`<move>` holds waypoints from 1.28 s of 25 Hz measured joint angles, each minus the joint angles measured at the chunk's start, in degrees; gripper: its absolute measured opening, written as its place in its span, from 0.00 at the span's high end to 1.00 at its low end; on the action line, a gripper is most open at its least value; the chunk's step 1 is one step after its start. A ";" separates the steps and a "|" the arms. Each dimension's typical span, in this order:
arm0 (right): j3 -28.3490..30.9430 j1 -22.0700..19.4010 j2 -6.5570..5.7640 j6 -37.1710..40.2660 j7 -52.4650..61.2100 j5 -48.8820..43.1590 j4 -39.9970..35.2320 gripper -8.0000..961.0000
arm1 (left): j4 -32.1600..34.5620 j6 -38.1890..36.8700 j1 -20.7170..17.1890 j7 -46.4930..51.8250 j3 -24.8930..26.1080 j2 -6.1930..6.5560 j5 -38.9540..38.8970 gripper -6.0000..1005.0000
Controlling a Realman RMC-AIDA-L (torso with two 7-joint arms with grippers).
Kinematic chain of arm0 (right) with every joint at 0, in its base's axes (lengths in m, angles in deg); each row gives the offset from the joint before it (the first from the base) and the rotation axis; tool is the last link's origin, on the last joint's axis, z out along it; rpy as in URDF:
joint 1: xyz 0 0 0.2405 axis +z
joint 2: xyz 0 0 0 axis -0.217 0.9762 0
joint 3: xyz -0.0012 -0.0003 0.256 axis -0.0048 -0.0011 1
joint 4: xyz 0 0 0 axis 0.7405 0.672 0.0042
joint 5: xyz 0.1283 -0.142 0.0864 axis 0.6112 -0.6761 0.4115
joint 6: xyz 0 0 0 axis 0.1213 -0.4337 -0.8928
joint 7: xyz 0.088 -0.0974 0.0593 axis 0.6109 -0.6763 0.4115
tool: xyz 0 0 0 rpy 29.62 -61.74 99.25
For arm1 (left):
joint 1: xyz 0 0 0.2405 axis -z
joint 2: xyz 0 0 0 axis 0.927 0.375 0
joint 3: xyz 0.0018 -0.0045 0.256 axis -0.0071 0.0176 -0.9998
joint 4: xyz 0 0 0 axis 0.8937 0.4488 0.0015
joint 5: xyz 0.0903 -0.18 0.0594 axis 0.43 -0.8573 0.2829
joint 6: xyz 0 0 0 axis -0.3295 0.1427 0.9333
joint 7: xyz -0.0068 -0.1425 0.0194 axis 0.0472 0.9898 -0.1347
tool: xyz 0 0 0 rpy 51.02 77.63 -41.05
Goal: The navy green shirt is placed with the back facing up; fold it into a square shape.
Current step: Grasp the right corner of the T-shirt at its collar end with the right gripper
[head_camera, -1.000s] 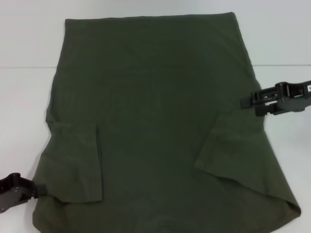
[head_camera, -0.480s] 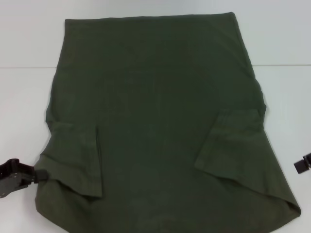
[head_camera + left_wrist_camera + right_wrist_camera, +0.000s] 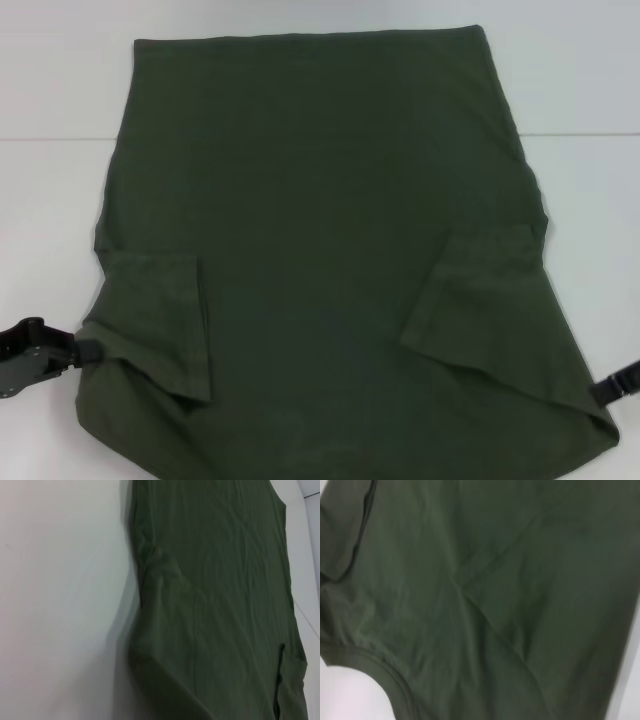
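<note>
Hands sit low at either near corner of the large dark olive-green short-sleeved cloth T-shirt [image 3: 320, 250], which lies plain side up, flat on the white worktop [image 3: 50, 200]. The left hand [image 3: 80, 350] touches the shirt's edge just below the folded-in left sleeve, and the cloth puckers and lifts a little right at its tip; its fingers are pinched on the fabric. The right hand [image 3: 612, 385] barely shows at the opposite edge, just beside the shirt's near corner, and its state cannot be told.

Risk, as I judge it: if either hand takes only the top layer, or grabs the loose sleeve flap with the hem, the lift will drag the shirt askew and undo the tucked sleeves. An uneven lift between the two hands would give a crooked fold, not a square.

Beyond the hands, both sleeves lie folded inward over the body, and the far hem runs past a seam in the worktop. Nothing else stands in the way.
</note>
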 joint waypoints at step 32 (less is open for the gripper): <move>-1.73 -1.25 3.07 -4.92 -4.67 -2.78 -0.05 0.20 | -0.08 0.48 0.02 0.20 0.01 -0.27 -0.05 0.99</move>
